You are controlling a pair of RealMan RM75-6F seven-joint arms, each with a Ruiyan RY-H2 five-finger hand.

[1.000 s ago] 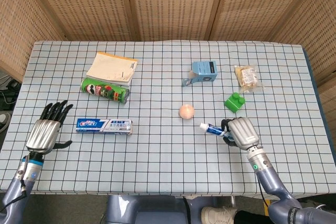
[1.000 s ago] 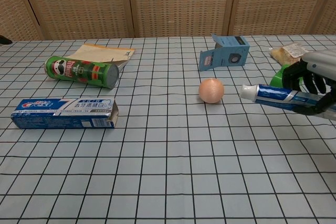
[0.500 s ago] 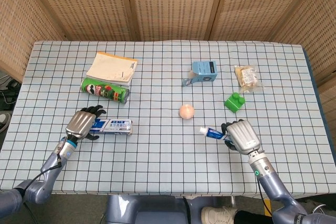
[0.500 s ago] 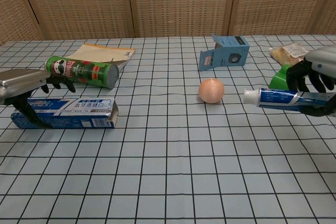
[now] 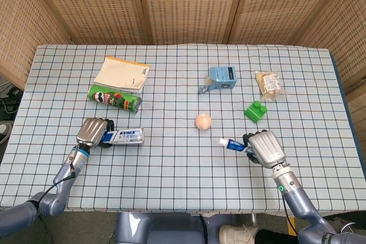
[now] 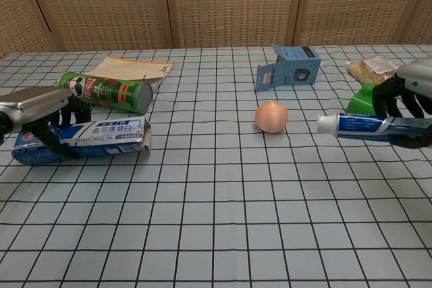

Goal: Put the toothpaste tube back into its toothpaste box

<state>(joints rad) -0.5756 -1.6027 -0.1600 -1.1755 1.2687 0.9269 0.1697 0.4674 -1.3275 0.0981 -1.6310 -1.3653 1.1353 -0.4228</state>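
The blue and white toothpaste box (image 5: 124, 136) (image 6: 101, 136) lies left of centre, its open end to the right and tipped slightly off the cloth. My left hand (image 5: 93, 132) (image 6: 37, 109) grips its left end, fingers wrapped over it. The toothpaste tube (image 5: 231, 144) (image 6: 361, 125) is held level above the table by my right hand (image 5: 264, 148) (image 6: 412, 102), white cap pointing left toward the box.
A peach ball (image 5: 203, 121) sits between box and tube. A green chip can (image 5: 114, 98) and a notebook (image 5: 121, 73) lie behind the box. A blue carton (image 5: 220, 78), a green block (image 5: 255, 110) and a snack packet (image 5: 269, 84) are at the back right.
My left hand came in from the table's left edge, closed on the box's left end and tipped it slightly. The right hand drifted a little right with the tube.
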